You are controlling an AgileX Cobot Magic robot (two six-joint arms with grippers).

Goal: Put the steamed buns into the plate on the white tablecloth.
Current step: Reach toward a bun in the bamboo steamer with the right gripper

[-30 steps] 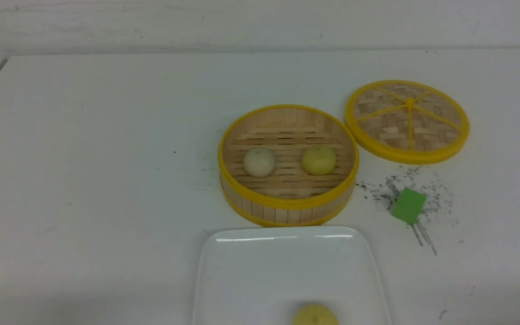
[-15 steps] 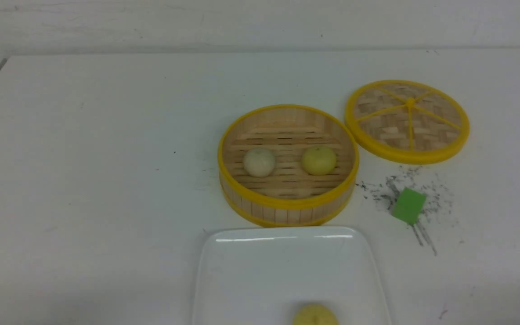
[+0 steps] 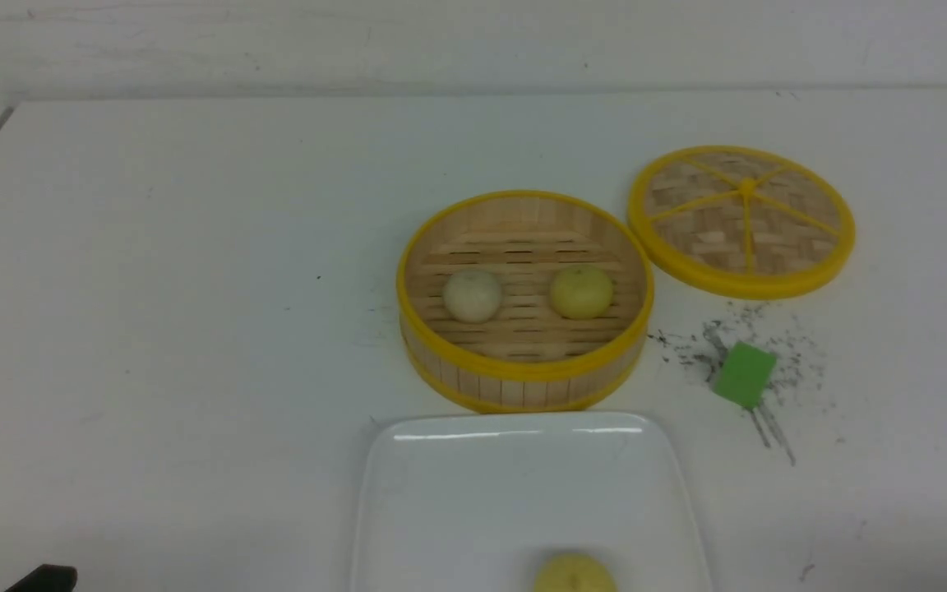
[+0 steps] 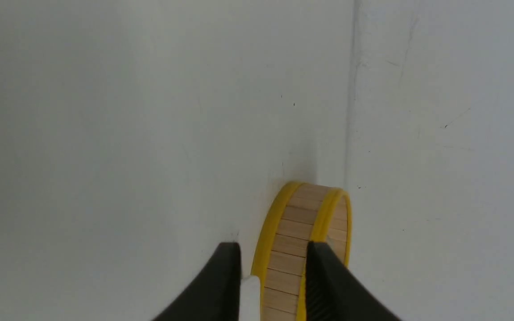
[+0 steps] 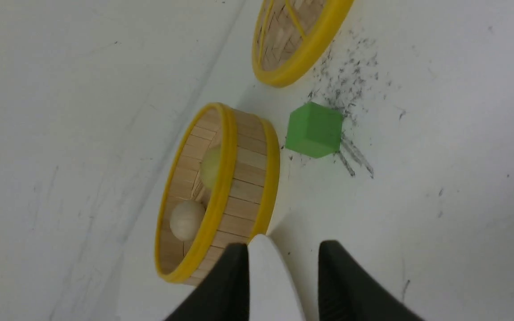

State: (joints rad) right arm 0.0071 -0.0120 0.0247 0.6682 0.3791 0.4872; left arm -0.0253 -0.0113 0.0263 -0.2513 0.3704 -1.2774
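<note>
With left claw (image 4: 273, 249) and right claw (image 5: 283, 247) apart, empty, a low reach for a bun (image 3: 473, 296) could knock basket (image 3: 523, 390) into plate (image 3: 441, 501).

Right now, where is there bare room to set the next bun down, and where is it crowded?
The plate is bare from its far rim, beside the basket, to the yellow bun at its near edge. The tablecloth left of the basket is bare too. Crowded: right of the basket, among lid and green cube.

Left tool (image 4: 272, 249) and right tool (image 5: 284, 247): matte black, tapered, with ribbed inner faces.
</note>
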